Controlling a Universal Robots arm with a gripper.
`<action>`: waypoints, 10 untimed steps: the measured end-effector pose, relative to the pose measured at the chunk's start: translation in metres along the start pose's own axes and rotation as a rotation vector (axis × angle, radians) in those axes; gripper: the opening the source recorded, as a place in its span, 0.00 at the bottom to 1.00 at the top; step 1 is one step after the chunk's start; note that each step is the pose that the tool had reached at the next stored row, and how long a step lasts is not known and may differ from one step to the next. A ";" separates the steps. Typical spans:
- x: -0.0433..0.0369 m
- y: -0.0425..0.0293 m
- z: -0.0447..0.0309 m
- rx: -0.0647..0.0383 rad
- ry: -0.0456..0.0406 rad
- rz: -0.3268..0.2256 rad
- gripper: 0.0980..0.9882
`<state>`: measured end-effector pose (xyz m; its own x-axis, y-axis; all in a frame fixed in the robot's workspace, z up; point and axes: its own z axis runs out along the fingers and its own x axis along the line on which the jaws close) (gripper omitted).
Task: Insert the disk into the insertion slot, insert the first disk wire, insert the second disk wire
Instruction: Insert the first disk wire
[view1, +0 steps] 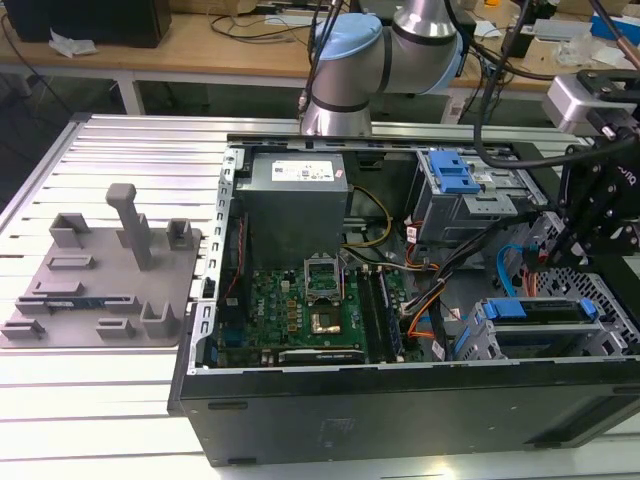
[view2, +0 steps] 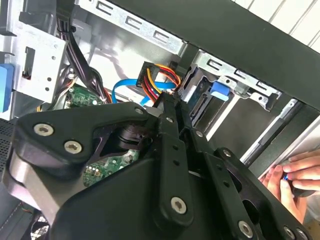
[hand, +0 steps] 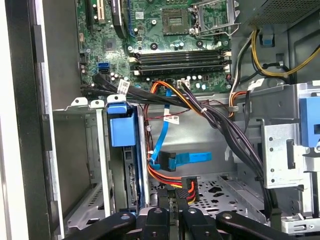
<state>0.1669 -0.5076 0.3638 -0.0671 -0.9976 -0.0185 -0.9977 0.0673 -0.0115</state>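
1. The disk (hand: 121, 127) sat in the insertion slot (view1: 590, 290), blue caddy tab at the slot's mouth. I judged the first step done.
2. The blue data wire (hand: 187, 159) hung loose just beside the slot, its plug in the open, so it was not yet inserted.
3. The power connector (hand: 189, 186), with red, orange and yellow leads, also lay just outside the slot and was not seated in the disk. Both wire steps looked left to do.
4. The gripper (view2: 168, 105) was near the slot's open side. Its fingers were drawn close together and appeared to be pinched on the power connector (the contact itself was partly hidden).
5. Containers: the slot held the disk and nothing else that I could see. The taller cage (view1: 455, 175), well apart from the slot, had its blue latch on top, contents not clear. The computer case (view1: 400, 385) enclosed both.
6. A person's hand (view2: 295, 180) rested at the case edge, beyond the slot.
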 end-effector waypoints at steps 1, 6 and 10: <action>0.0000 -0.0010 0.0000 0.000 0.0001 0.000 0.08; 0.0006 -0.0029 0.0002 0.001 0.0006 0.033 0.08; 0.0025 -0.0034 0.0002 0.000 0.0004 0.033 0.08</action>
<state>0.1702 -0.5103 0.3635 -0.0999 -0.9948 -0.0184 -0.9949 0.1002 -0.0113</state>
